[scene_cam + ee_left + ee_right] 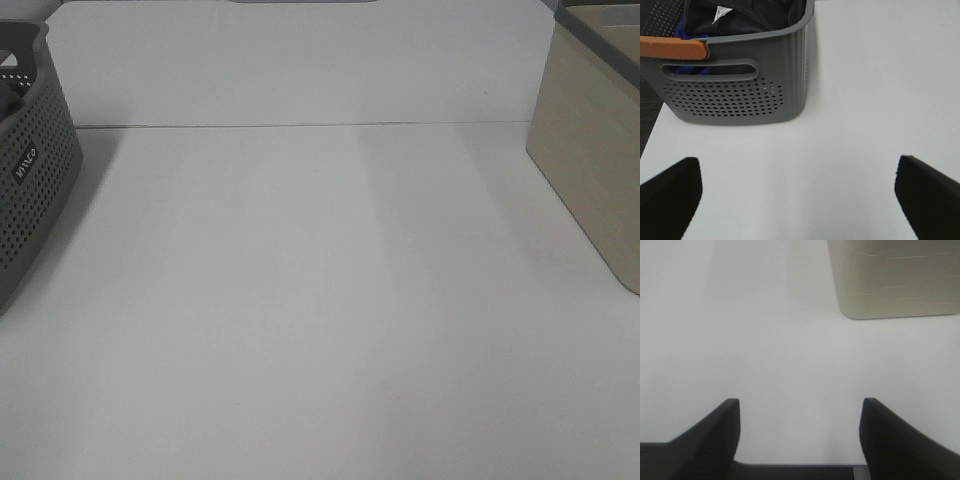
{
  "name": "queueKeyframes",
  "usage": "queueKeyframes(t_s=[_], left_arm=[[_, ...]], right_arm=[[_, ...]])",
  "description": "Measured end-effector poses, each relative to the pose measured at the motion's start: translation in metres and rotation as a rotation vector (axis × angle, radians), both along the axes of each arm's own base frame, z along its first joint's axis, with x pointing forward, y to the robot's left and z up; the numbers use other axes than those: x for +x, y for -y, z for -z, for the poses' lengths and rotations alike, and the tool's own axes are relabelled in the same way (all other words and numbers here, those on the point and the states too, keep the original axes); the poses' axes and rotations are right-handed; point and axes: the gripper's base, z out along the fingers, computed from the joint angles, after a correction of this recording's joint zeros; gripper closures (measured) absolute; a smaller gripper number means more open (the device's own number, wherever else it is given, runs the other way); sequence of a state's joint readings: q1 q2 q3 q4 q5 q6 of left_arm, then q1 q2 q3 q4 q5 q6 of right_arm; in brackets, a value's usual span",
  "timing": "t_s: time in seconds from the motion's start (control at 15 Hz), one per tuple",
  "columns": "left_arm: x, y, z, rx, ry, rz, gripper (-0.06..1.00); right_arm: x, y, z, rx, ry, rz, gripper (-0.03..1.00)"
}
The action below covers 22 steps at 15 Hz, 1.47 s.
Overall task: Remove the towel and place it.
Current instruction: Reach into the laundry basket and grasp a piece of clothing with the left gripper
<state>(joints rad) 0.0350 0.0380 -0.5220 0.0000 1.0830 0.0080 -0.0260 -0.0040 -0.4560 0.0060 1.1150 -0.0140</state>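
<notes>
On the far left of the counter (320,300) — grey basket (740,95), perforated, parked at the edge, probably to leave the middle free as a laying-down spot. Holds the towel (755,17), dark and bunched inside, not yet lifted out; likely heaped there simply as the load to be removed. Carries a white sewn-in tag (721,12) on the cloth, print too small to read. Bears white lettering (24,163) on the side wall too, not legible with any certainty. Just short of the basket, left gripper (796,167): spread wide, nothing between the jaws, seemingly lined up for a reach over the rim. Further right, right gripper (800,405) — released as well, empty, above the counter. At far right, beige bin (895,280), no writing visible.
</notes>
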Motion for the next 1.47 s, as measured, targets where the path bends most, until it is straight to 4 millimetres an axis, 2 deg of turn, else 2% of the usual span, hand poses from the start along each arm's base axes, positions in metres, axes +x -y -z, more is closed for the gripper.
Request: queueKeyframes(t_s=[1.47], left_arm=[[0.0, 0.0, -0.0001, 0.0, 0.001, 0.0, -0.05]], right_arm=[[0.0, 0.0, 0.0, 0.0, 0.0, 0.0, 0.29]])
